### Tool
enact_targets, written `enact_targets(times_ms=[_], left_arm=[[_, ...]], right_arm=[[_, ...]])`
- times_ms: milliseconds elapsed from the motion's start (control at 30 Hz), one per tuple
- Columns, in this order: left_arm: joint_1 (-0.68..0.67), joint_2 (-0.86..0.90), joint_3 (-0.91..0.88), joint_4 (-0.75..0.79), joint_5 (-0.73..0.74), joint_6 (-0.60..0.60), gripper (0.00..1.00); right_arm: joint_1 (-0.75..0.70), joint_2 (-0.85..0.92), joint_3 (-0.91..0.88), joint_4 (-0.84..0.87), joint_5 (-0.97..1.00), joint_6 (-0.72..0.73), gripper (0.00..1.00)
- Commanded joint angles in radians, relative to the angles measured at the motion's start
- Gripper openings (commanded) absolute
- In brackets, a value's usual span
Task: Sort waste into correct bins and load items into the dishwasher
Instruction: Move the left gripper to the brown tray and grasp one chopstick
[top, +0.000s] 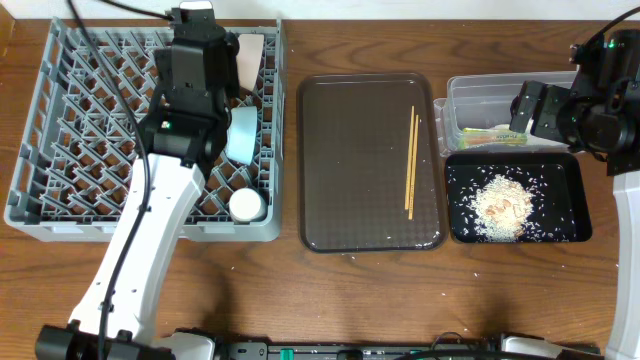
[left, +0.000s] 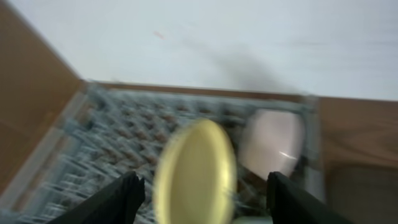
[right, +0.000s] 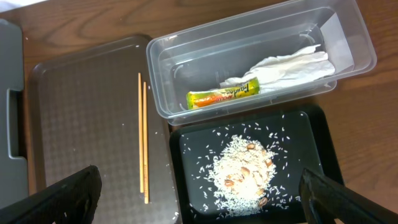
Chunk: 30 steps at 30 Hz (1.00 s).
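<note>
Closest in, my left claw (left: 204, 180) stands open with the yellow plate (left: 196, 168) upright on its edge between the jaws, and neither finger seems to press on it. The view is blurred, so I cannot tell whether its rim sits down between the pegs of the dish rack (left: 93, 137). That is my first worry: if the plate is only leaning, it could tip as I back off. A finger catching its rim would have the same effect. Just past the plate lies the white bowl (left: 270, 143), near enough that a falling plate would probably knock against it. Nearer my wrist, in the same side of the rack, sit the light blue bowl (top: 243, 135) and the white cup (top: 246, 204), which my arm could nudge on a careless retreat. My right claw (right: 199, 180) is spread wide and holds nothing. Directly beneath it is the rice (right: 242, 171) heaped in the black tray (right: 186, 143), and dipping low there would scatter grains onto the worktop (top: 300, 300). Beyond that, the clear tub (right: 186, 68) already holds the wrapper (right: 222, 95) and napkin (right: 292, 65). Off to the claw's left, close together, the two chopsticks (right: 143, 137) lie flat on the brown tray (right: 81, 124). They are thin and low, so I judge a pinch could skid, or lift one only.
</note>
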Motion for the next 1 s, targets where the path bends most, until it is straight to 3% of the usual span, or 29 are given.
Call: enact_targets(times_ms=[0, 433, 967], left_arm=[[-0.059, 0.021, 0.005, -0.064, 0.225, -0.147, 0.65], [-0.394, 0.241, 0.005, -0.11, 0.236, -0.271, 0.62], [-0.589, 0.515, 0.005, 0.092, 0.264, -0.336, 0.63]], right_arm=[[-0.001, 0.0, 0.0, 0.0, 0.005, 0.0, 0.99], [-0.001, 0.0, 0.0, 0.0, 0.005, 0.0, 0.99], [-0.001, 0.0, 0.0, 0.0, 0.005, 0.0, 0.99]])
